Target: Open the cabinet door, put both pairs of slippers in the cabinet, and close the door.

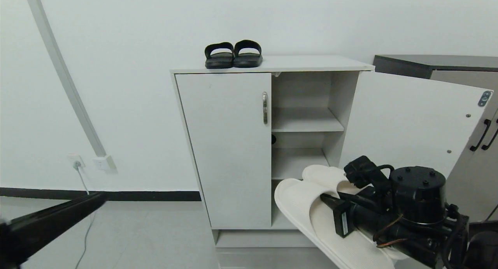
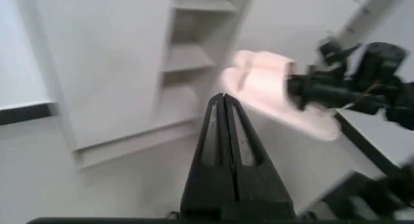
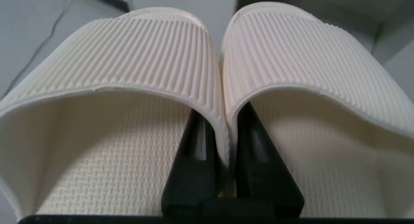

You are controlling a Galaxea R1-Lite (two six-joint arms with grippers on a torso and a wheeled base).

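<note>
Between the right gripper's (image 3: 223, 153) two black fingers sit the inner upper bands of the white slippers (image 3: 162, 75). One band from each shoe is pinched against the other, so the pair hangs side by side as one bundle. Ahead of that gripper, just beyond the slipper toes, stands the white cabinet (image 1: 311, 63), its right door (image 1: 408, 121) swung wide and its left door (image 1: 225, 144) closed. The lower shelf (image 1: 297, 164) lies just past the toes. Above and well forward of the gripper, the black slippers (image 1: 233, 55) rest side by side on the cabinet top. The left gripper (image 2: 224, 104) is off to the side, its fingers pressed together on nothing, well apart from the white pair.

The white slippers look light and soft, with ribbed fabric uppers and thin flat soles that are likely to sag and swing from a pinch at the bands. Holding both bands where they meet seems the sensible grip, since it keeps the pair together. The black pair looks like moulded foam or rubber: stiffer, a little heavier and probably not slippery. Its arched straps sit side by side and would likely take the same pinch.
</note>
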